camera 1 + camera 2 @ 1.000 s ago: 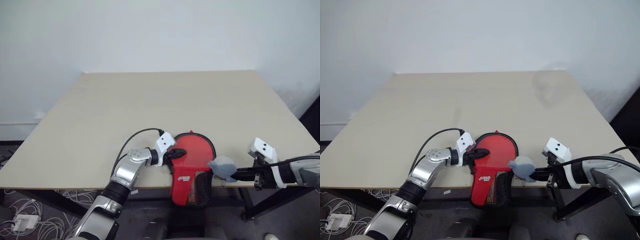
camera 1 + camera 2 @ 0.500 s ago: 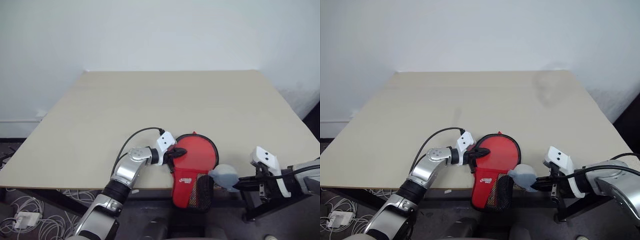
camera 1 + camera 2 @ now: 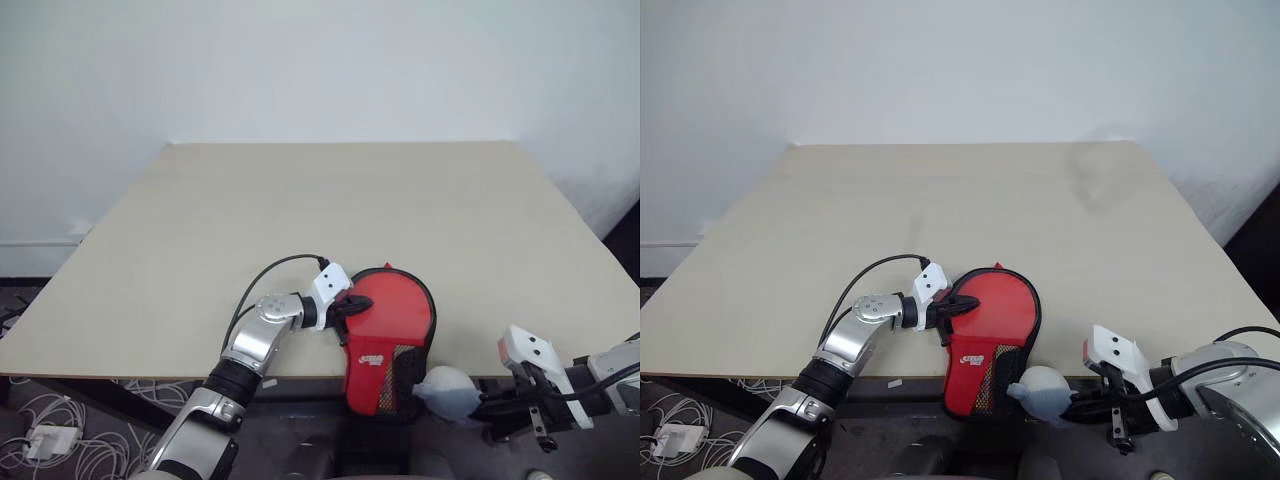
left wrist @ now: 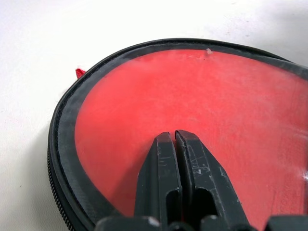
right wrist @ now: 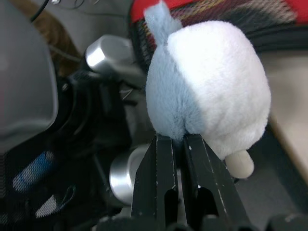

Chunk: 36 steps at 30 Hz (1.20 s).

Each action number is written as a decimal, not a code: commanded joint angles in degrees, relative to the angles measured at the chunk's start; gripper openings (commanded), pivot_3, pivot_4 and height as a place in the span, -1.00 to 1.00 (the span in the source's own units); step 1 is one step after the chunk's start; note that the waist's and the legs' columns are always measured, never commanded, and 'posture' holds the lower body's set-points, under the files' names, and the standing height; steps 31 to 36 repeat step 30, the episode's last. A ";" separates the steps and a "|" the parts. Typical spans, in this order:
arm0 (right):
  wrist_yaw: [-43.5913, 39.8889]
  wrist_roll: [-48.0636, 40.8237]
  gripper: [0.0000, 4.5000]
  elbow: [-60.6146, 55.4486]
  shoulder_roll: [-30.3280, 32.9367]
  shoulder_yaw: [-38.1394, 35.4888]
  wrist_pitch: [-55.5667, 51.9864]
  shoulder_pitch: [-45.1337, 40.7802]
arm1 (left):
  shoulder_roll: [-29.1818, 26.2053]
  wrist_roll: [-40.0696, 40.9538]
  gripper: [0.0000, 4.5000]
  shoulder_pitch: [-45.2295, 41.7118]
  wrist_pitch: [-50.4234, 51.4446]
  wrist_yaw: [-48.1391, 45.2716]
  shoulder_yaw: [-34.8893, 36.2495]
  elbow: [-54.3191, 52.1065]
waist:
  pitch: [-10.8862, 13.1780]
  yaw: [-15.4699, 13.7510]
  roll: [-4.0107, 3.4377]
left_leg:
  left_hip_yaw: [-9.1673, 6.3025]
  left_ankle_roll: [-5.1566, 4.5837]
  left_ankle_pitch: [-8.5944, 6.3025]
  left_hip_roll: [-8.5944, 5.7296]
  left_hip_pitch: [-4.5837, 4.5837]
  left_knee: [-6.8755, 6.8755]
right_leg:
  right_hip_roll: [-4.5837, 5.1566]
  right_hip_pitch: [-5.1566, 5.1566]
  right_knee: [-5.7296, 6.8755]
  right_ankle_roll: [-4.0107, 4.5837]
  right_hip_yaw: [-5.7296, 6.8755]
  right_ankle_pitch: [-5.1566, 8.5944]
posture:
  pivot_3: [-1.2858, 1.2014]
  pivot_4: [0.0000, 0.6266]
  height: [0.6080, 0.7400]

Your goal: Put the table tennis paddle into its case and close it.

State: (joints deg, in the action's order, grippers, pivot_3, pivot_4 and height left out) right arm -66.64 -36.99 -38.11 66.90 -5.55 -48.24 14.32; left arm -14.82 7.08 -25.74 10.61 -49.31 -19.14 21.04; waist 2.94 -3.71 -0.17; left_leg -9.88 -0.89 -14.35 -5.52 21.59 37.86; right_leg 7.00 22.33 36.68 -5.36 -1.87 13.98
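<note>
The case [image 3: 395, 315] lies at the table's [image 3: 300, 200] front edge, red face up. Its black mesh handle end [image 3: 395, 380] hangs over the edge. My left gripper [image 3: 352, 305] is shut, with its fingertips [image 4: 166, 144] resting on the left part of the red face. My right gripper [image 3: 480, 400] hangs in front of the table edge to the right of the mesh end. It is shut on a small grey-blue soft lump [image 3: 447, 392], which is close to the mesh end [image 5: 211, 86]. The table tennis paddle is hidden; I cannot tell it apart from the case's red front.
The wide beige tabletop stretches back to a white wall [image 3: 320, 70]. White cables and a plug [image 3: 40, 435] lie on the floor at the left. A dark table leg [image 3: 1120, 415] stands under the right front corner, near my right arm.
My right gripper has carried the grey-blue lump back toward me from the table's front edge. The left gripper and the case have stayed put.
</note>
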 commanded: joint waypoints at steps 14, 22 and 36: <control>-2.20 -6.41 0.12 0.99 -0.63 -1.98 0.28 -6.17 | -2.12 0.60 -0.30 -0.20 5.23 -0.45 2.39 -4.38 | 0.07 0.21 0.20 | 0.02 0.00 0.00 0.07 -0.01 0.03 | -0.02 0.02 0.03 -0.02 -0.06 -0.02 | 0.03 -1.00 0.36; 1.48 -8.79 1.00 12.61 -5.42 0.11 -3.54 -25.32 | -7.57 14.26 0.97 -4.54 22.43 0.72 18.17 -18.18 | 0.70 0.74 0.86 | -0.10 -0.04 0.03 0.11 0.22 0.02 | -0.13 0.36 0.07 -0.03 -0.02 -0.07 | 0.03 -1.00 0.36; 6.42 -3.22 1.00 20.35 -10.26 4.72 -3.09 -32.88 | -16.16 13.56 0.99 -0.33 21.02 0.14 22.69 -17.68 | 0.67 0.84 0.81 | 0.09 -0.15 0.11 0.00 0.63 0.00 | -0.10 0.94 0.05 0.25 -0.34 -0.24 | 0.03 -1.00 0.36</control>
